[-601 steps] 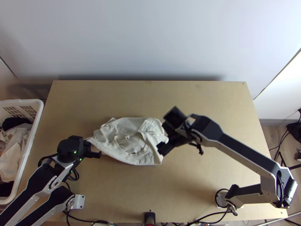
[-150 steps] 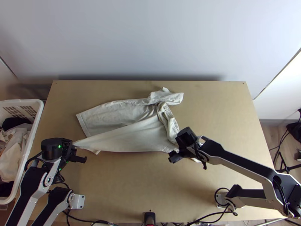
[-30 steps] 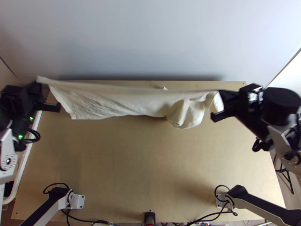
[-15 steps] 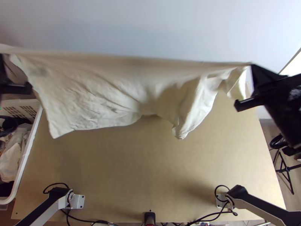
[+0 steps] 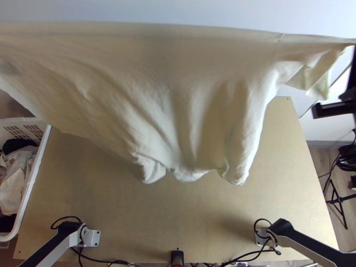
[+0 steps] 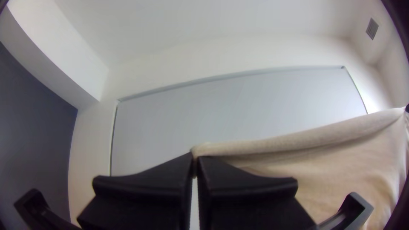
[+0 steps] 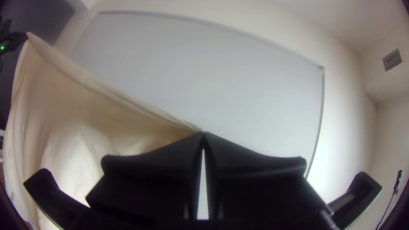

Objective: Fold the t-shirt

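Observation:
The right gripper is at the top view's right edge, by a corner of the cream t-shirt. The shirt hangs in the air, its upper edge stretched nearly straight across and its lower part draping in loose folds above the table. In the left wrist view the left gripper is shut on one corner of the shirt. In the right wrist view my right gripper pinches the opposite end of the shirt, with the left arm's gripper farther off at the other end.
A white basket with clothes stands left of the table. The lower links of both arms are near the table's front corners. A black stand is on the floor to the right.
Both grippers have lifted the shirt off the table and moved apart, up toward the top camera. The shirt has gone from lying loosely spread to hanging stretched between them.

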